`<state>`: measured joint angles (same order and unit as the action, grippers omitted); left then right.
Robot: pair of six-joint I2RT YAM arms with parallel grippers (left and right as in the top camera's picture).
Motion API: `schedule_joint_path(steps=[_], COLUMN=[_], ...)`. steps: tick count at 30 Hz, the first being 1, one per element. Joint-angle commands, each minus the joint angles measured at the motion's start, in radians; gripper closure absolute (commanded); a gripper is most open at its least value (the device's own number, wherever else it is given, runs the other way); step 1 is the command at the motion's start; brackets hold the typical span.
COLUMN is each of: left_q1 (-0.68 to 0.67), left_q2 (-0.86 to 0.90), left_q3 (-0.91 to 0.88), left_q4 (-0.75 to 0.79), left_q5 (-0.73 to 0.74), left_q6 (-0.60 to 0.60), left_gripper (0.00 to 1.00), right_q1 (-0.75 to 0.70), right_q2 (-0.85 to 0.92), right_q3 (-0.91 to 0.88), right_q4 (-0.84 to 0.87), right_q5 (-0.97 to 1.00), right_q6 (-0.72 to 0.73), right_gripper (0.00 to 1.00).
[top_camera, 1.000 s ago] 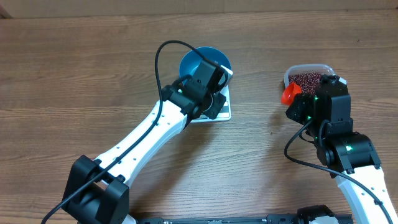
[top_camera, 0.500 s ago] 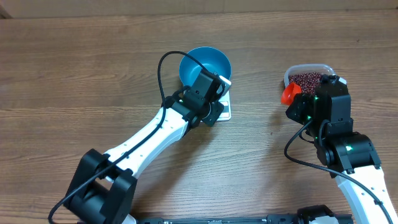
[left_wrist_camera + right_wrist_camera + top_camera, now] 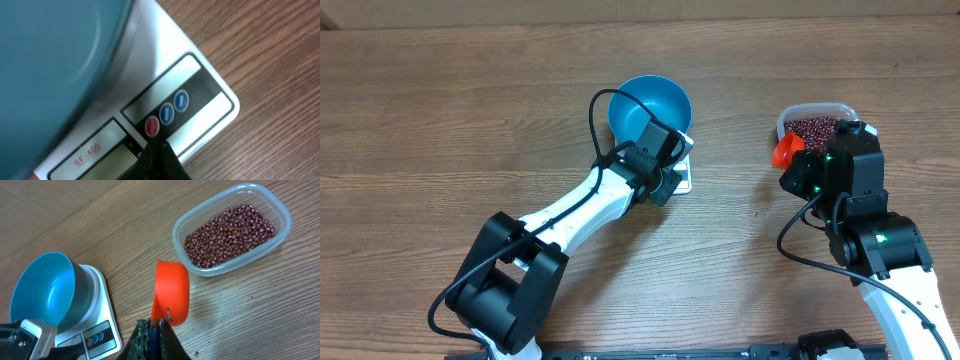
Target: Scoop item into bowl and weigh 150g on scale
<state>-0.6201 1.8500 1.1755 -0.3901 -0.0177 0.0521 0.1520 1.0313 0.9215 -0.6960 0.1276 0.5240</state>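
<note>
The blue bowl (image 3: pixel 650 105) (image 3: pixel 50 65) (image 3: pixel 42 290) stands empty on the white scale (image 3: pixel 682 178) (image 3: pixel 200 65) (image 3: pixel 102 312). My left gripper (image 3: pixel 665 168) (image 3: pixel 157 146) is shut, empty, with its tips down on the scale's front panel right at the red button (image 3: pixel 151 126). My right gripper (image 3: pixel 798 168) (image 3: pixel 156 326) is shut on the blue handle of an empty orange scoop (image 3: pixel 784 152) (image 3: pixel 171 292), which hangs over the table between scale and tub. The dark red beans (image 3: pixel 815 128) (image 3: pixel 230 227) lie in a clear plastic tub (image 3: pixel 280 210).
The scale's panel carries a red and two blue buttons (image 3: pixel 167 113) beside the display window (image 3: pixel 95 155). One stray bean lies on the wood near the scoop (image 3: pixel 196 353). Bare wooden table (image 3: pixel 440 120) surrounds everything.
My left arm has swung its elbow in and drawn back off the bowl, bringing the shut gripper down onto the scale's front panel. The right arm and scoop have not moved.
</note>
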Motion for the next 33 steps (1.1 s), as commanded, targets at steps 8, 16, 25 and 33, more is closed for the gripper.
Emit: schedule_joint_path(steps=[8,16,25,33], left_q1=[0.004,0.004,0.004,0.004], left_q2=[0.049,0.060,0.060,0.060], left_q3=[-0.002,-0.002,-0.002,-0.002], left_q4=[0.025,0.061,0.063,0.072], left_q5=[0.011,-0.021,-0.026,-0.045], left_q6=[0.015,0.016,0.015,0.015], left_gripper=[0.96,0.96,0.96,0.96], right_q1=[-0.004,-0.004,-0.004,-0.004], right_q2=[-0.008,-0.008,-0.008,-0.008], right_q3=[0.028,0.028,0.028,0.028], right_q4=[0.009,0.008,0.008,0.008], right_q5=[-0.002,-0.002,-0.002,-0.002], right_q6=[0.007,0.007,0.007,0.007], right_gripper=[0.96,0.96,0.96,0.96])
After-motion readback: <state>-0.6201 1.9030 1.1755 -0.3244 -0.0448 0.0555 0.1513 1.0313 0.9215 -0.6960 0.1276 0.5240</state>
